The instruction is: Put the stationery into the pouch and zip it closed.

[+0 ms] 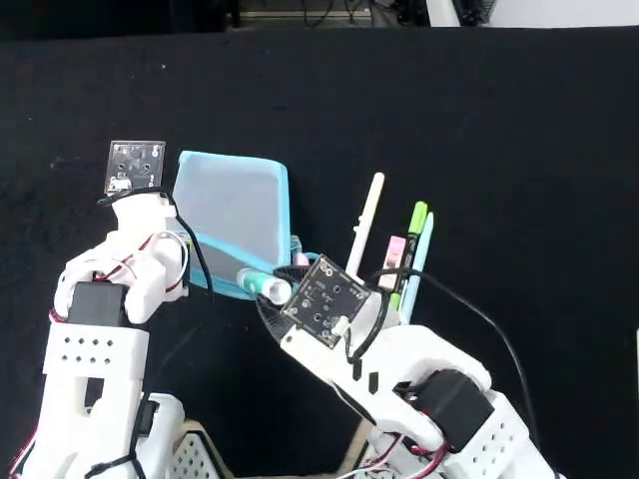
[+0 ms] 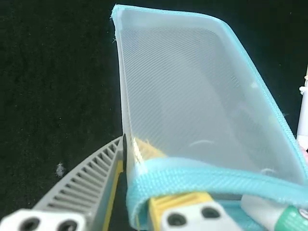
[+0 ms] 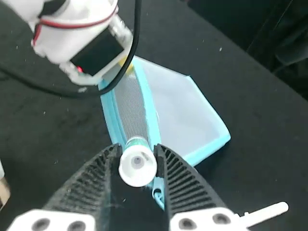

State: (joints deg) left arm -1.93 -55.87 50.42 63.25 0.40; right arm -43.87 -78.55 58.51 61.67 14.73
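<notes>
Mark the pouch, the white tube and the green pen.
pouch (image 1: 232, 200), high view, middle of its mesh face.
white tube (image 3: 137, 165), right wrist view, its round white end.
green pen (image 1: 415, 220), high view, its green far end.

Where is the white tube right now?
In the high view the tube sits in the right claw at the pouch's open mouth, left of the pens.

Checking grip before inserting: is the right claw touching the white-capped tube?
Touching. In the right wrist view the right claw clamps the white-capped tube on both sides, no gap.
</notes>
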